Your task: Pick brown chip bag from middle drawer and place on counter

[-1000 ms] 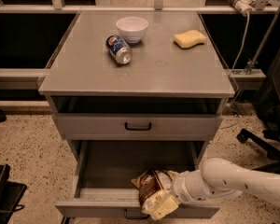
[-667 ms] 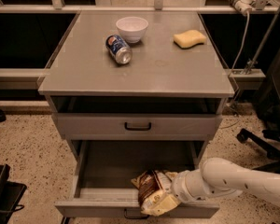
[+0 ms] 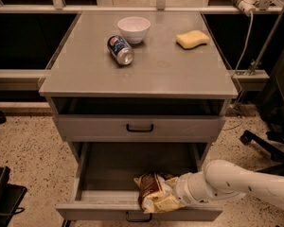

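On the broad, flat, matte grey metal table (image 3: pixel 146 77) that tops the drawer cabinet lie three things: one small white bowl (image 3: pixel 134 28) at the back; one blue and silver soda can (image 3: pixel 120 49) on its side just in front of the bowl; one yellow sponge (image 3: pixel 192 39) towards the back right, well apart from both. Below are two drawers: one shallow grey drawer front (image 3: pixel 94 126) with a black handle, closed; one wide, deep grey metal middle drawer (image 3: pixel 109 169), pulled out. In it is one crinkly foil chip bag (image 3: pixel 154 193), dark brown and cream-yellow, at the front right, its lower end over the drawer's front wall. One white robot arm (image 3: pixel 241 186) reaches in from the right; its gripper (image 3: pixel 176 196) is pressed against the right side of the bag and largely hidden by the foil, so whether it clasps the bag or only touches it cannot be told. Compared with a second ago, bag and arm sit in nearly the same place; the things on the table have not moved.
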`<state>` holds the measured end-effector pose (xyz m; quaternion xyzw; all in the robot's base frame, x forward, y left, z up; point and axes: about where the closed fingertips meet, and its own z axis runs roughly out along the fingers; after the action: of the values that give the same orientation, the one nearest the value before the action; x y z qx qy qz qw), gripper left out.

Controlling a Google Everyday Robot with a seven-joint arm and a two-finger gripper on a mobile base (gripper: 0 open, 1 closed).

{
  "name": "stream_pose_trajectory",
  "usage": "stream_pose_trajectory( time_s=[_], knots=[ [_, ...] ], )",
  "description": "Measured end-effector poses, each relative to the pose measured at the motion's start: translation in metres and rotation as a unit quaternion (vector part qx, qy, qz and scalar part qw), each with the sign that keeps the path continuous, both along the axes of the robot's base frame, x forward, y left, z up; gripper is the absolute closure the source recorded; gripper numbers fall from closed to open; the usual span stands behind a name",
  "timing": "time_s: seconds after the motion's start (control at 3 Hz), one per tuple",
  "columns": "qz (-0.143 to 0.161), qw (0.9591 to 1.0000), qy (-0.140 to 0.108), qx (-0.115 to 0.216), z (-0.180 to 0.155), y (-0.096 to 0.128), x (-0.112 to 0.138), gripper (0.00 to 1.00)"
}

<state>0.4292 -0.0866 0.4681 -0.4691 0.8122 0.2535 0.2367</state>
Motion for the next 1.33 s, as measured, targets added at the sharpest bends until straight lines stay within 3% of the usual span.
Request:
stream_pose_trajectory(
  time_s=[0.33, 0.67, 1.0, 1.33],
  knots=[
    [0.0, 1.0, 0.0, 0.0, 0.0, 0.0, 0.0, 0.88],
    [0.0, 1.0, 0.0, 0.0, 0.0, 0.0, 0.0, 1.0],
    [0.004, 1.0, -0.001, 0.004, 0.003, 0.003, -0.001, 1.0],
    [0.016, 0.9993, -0.001, 0.035, 0.022, 0.007, -0.005, 1.0]
  ],
)
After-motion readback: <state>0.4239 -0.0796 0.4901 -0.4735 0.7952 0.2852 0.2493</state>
